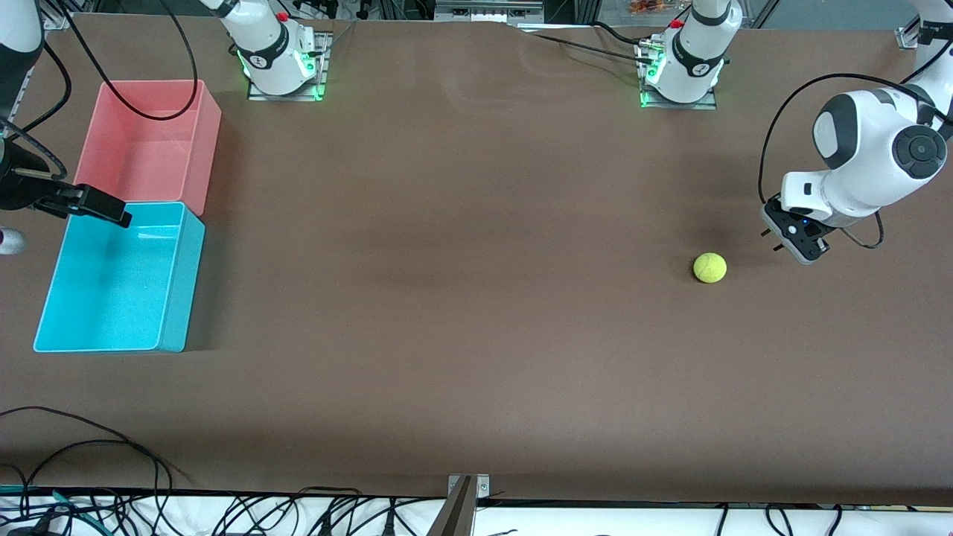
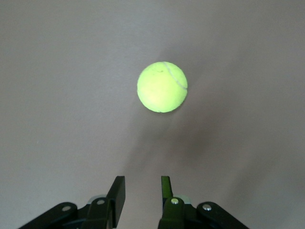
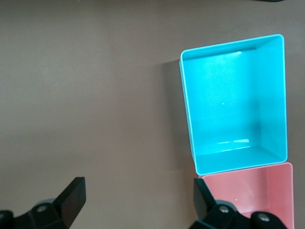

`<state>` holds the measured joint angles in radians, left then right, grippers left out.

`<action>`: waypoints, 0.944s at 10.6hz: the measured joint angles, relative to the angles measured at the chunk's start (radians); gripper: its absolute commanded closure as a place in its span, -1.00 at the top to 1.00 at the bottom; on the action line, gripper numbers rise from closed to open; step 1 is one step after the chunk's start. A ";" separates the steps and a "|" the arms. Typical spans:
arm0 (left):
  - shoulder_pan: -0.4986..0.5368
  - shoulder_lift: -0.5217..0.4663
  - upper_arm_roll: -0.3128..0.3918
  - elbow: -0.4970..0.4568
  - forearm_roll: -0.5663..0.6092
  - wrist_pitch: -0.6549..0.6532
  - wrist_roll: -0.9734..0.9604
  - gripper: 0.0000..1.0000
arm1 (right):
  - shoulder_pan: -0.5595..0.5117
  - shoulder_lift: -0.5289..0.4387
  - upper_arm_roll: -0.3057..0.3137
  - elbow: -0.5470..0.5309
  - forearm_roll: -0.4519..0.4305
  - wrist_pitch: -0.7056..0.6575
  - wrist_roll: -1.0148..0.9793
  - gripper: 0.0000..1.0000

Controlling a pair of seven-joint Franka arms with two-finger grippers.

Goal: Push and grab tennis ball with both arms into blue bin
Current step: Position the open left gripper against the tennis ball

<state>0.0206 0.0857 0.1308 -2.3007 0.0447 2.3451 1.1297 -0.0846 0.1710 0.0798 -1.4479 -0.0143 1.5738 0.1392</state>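
Small fuzzy yellow-green tennis ball [image 1: 709, 268] sitting loose on the brown surface [image 1: 461, 298] toward the left arm's end, well apart from both tubs. Left gripper [image 1: 771, 240] still well above the table, off to the ball's side, toward the table's end, jaws drawn in to a narrow gap and gripping nothing; from the left wrist view, ball [image 2: 162, 87] straight ahead of the fingers [image 2: 116, 192], no contact yet. Reads as the opening push step: narrowed jaws making a blunt nose for nudging rather than a grab.

At the right arm's end, right gripper [image 1: 93, 206] hanging over the rim of the cyan-blue rectangular plastic bin [image 1: 175, 286], jaws spread wide and empty, waiting. Bin empty inside [image 3: 281, 95], touching the pink plastic tub [image 1: 205, 130] of the same shape, which lies farther from the front camera.

Next move, by judgement: lower to the ball, then a level shove through the ball's middle, aimed along the surface toward the right arm. Off-centre contact likely to send it rolling askew; too hard and it may run past the waiting gripper's reach
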 measured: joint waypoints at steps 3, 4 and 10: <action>0.000 0.026 0.000 -0.002 0.000 0.015 0.184 -1.00 | 0.000 0.003 0.000 0.000 0.000 0.004 0.000 1.00; 0.000 0.040 0.000 -0.003 0.001 0.022 0.232 -1.00 | 0.000 0.003 0.000 0.000 0.000 0.004 0.000 1.00; 0.000 0.146 0.000 -0.006 0.011 0.150 0.457 -1.00 | 0.000 0.007 0.000 0.000 0.000 0.005 0.000 1.00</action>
<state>0.0204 0.2316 0.1306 -2.3066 0.0561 2.4954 1.5867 -0.0845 0.1776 0.0799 -1.4479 -0.0143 1.5786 0.1392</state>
